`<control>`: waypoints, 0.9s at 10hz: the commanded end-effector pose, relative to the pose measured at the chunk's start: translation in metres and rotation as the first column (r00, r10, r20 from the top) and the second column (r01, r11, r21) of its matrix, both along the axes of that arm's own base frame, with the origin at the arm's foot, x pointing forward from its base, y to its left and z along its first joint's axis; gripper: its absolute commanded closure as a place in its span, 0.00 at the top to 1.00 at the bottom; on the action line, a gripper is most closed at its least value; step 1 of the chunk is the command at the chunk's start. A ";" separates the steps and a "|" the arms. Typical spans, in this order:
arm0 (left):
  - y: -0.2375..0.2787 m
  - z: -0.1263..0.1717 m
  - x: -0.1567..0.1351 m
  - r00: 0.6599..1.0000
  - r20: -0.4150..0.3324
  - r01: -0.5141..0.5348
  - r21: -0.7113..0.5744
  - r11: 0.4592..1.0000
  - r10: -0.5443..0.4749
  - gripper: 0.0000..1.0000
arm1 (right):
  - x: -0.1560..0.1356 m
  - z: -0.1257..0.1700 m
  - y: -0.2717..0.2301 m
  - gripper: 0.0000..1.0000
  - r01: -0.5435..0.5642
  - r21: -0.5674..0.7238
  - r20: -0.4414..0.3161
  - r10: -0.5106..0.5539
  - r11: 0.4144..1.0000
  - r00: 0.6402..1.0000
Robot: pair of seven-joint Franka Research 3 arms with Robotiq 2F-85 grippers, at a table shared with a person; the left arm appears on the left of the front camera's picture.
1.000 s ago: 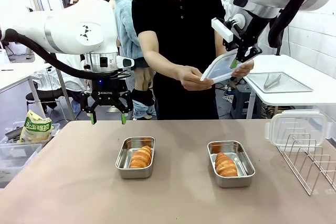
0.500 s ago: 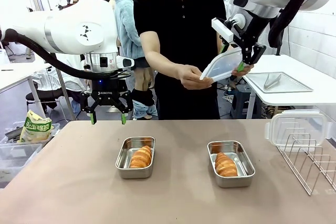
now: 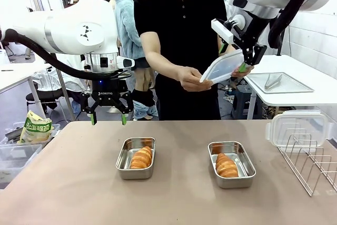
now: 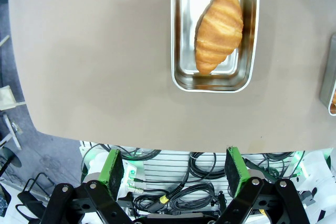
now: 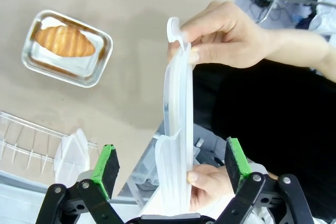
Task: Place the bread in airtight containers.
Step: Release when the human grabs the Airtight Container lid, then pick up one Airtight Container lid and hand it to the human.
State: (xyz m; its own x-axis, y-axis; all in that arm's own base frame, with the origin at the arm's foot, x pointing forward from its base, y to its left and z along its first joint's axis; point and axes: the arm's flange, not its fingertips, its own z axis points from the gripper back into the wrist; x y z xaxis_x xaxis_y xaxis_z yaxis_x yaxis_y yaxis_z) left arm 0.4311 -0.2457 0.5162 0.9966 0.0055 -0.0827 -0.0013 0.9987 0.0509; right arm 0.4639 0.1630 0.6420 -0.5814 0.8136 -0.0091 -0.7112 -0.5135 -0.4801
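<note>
Fingers [image 5: 105, 169] of the right gripper [image 5: 170, 166] gape open either side of a translucent rectangular plastic lid [image 5: 177, 103] — edge-on, long axis pointing away — held in a person's hands [image 5: 226, 38].

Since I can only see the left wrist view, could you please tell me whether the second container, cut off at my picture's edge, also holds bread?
Observer: Yes, the second container holds one bread and has no lid on.
Operator: Thank you; where are the lids?
Observer: The person holds one clear lid in the air, inside the open right gripper, touching neither side.
Operator: And the second one?
Observer: The other lid stands against the wire rack at the right end of the table.
</note>
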 end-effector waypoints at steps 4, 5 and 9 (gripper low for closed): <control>0.002 0.002 -0.001 1.000 -0.004 -0.003 0.002 1.000 0.003 1.00 | 0.001 0.001 -0.003 1.00 0.006 0.004 0.000 -0.006 1.000 1.000; 0.002 0.002 -0.001 1.000 -0.004 -0.003 0.002 1.000 0.003 1.00 | 0.001 0.001 -0.003 1.00 0.006 0.004 0.000 -0.006 1.000 1.000; 0.002 0.002 -0.001 1.000 -0.004 -0.003 0.002 1.000 0.003 1.00 | 0.001 0.001 -0.003 1.00 0.006 0.004 0.000 -0.006 1.000 1.000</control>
